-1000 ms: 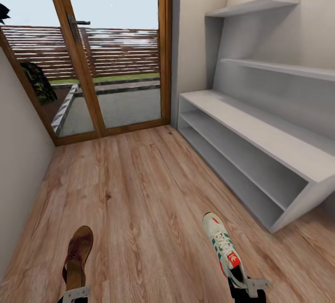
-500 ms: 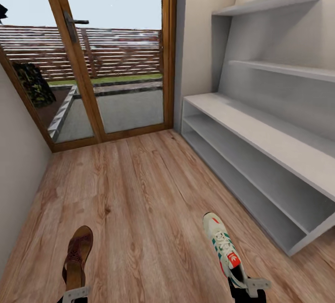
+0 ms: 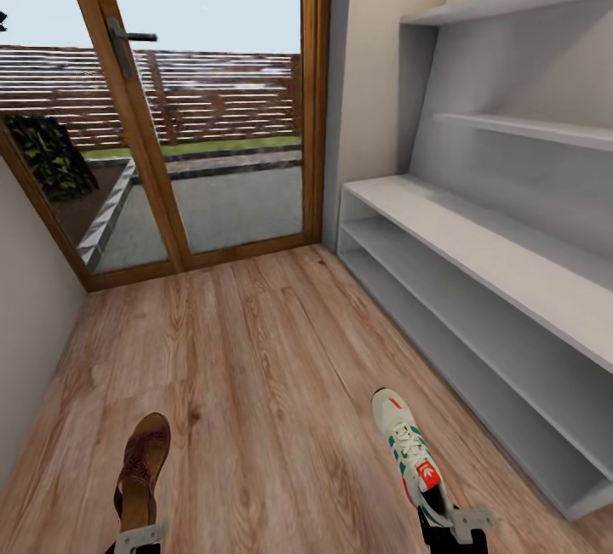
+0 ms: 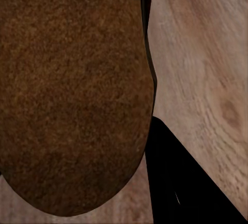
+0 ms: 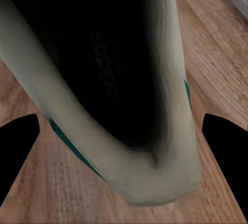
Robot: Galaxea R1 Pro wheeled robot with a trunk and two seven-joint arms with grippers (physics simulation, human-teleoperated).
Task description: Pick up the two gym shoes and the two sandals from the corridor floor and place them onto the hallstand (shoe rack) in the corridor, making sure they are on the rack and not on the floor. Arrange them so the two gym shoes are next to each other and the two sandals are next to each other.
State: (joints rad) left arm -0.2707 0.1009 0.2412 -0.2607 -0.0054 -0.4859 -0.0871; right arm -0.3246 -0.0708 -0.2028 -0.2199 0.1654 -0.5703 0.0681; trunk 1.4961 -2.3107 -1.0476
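A: How is the right gripper [image 3: 449, 528] seen?
B: It is clamped on the heel of a gym shoe [image 3: 410, 457], which is held above the corridor floor [image 3: 255, 367], toe pointing away. White leather, green side stripes, laces and a red tongue patch are shown; a dark insole with lettering is seen in the right wrist view [image 5: 103, 69].

A: And the left gripper [image 3: 134, 539]?
B: It is closed on the heel end of a sandal [image 3: 142, 469], dark brown with a grainy footbed [image 4: 72, 90].

A: Beyond them?
B: The light-grey hallstand [image 3: 477, 248] is seen to the right, its tiers bare, beside a glass door [image 3: 204, 111].
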